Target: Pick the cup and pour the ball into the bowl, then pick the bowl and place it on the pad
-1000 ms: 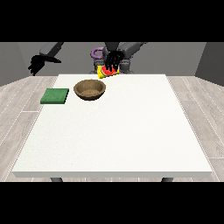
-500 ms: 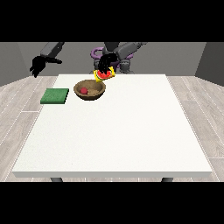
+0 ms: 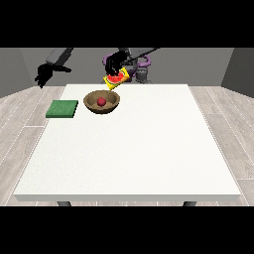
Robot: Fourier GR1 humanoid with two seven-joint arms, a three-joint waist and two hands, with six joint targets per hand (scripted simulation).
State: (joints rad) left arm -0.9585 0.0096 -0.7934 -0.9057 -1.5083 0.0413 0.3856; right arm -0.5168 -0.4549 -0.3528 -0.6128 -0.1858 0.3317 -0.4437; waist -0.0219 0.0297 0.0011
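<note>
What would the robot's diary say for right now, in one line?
stage: pour done | red ball in brown wooden bowl | yellow cup tilted, held by hand | green pad bare

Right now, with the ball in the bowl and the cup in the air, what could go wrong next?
1. The cup hangs tilted in the hand at the view's right, just above the bowl's far rim; lowering it carelessly may knock the bowl.
2. The ball lies loose inside; a tilted lift toward the green pad could roll it out.
3. The pad is small; the bowl may land partly off it.
</note>
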